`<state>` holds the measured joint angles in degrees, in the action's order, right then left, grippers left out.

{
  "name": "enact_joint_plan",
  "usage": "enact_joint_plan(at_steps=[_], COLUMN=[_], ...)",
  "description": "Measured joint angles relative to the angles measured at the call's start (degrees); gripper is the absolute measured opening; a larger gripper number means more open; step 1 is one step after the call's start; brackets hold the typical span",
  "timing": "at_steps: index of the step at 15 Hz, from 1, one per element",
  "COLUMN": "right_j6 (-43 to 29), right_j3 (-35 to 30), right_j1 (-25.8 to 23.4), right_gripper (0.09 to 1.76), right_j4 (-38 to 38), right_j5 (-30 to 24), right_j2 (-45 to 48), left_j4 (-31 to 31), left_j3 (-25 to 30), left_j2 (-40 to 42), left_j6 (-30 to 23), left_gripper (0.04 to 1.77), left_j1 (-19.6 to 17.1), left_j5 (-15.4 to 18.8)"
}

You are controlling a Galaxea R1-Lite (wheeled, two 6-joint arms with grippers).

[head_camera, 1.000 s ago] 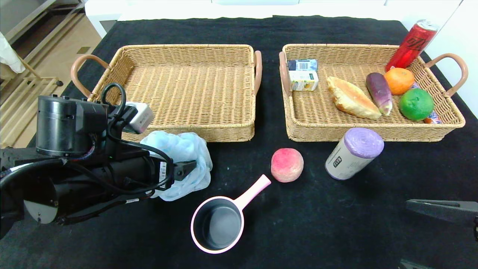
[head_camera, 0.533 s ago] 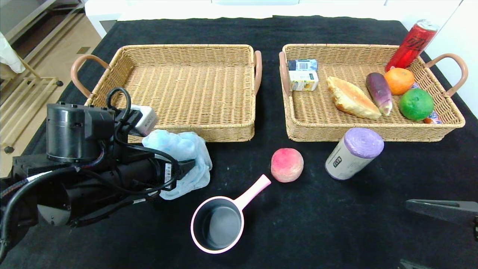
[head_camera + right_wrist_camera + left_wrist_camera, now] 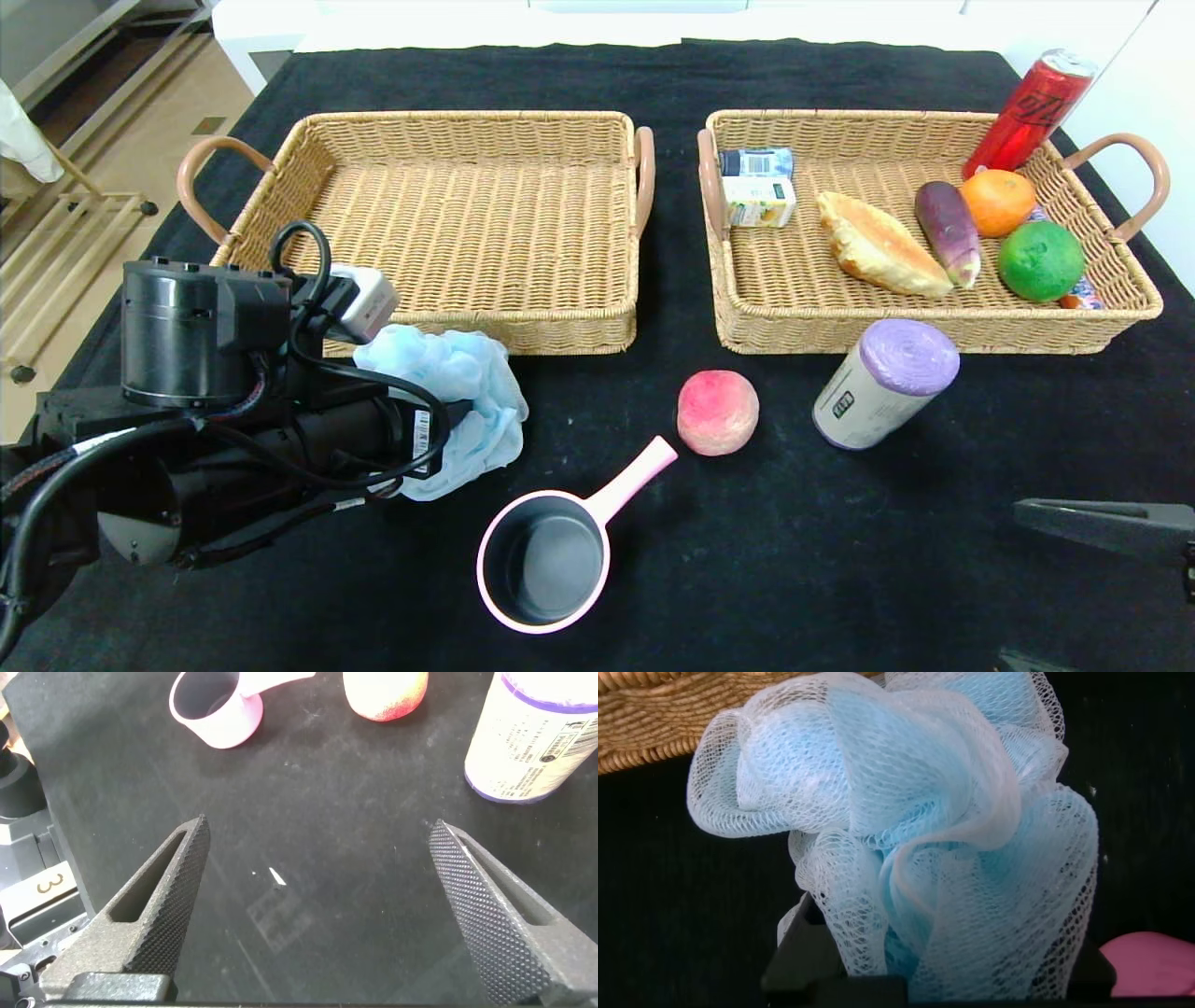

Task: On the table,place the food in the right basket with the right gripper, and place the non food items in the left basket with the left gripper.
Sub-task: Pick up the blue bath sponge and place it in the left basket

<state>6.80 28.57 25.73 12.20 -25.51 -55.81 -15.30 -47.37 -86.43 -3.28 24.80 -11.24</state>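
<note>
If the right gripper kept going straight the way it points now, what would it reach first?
The right gripper, jaws wide open, hovers low over bare table. Straight ahead lies the gap between the pink pan and the peach; it would probably meet the cloth first, though depth is unclear.

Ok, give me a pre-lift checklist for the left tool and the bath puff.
1. Left tool at the bath puff: ok, mesh bunched between its fingers in the left wrist view.
2. Grip fully closed: cannot tell.
3. Left basket has room: ok, nothing in it.
4. Pink pan apart from the puff: ok.
5. Right tool out of the way: ok, open above the table, near its right edge.
</note>
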Motion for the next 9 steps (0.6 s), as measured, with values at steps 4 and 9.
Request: enact_joint_plan(at_steps=[4,9], right_j6=[0.00,0.05], right_j3=[-0.07,-0.18], right_j1=[0.00,0.06], right_gripper=[1.71,1.71], right_j4=[0.02,0.11], right_j5=[0.02,0.05], right_j2=[0.00,0.02], left_j4=[-0.07,-0.24], left_j3=[0.00,0.07], left_j2=[-0.06,-0.01], left_j6=[0.00,-0.05], left_gripper=[0.76,0.76], left_j1=[0.00,0.04], left_j5=[-0.09,-0.11])
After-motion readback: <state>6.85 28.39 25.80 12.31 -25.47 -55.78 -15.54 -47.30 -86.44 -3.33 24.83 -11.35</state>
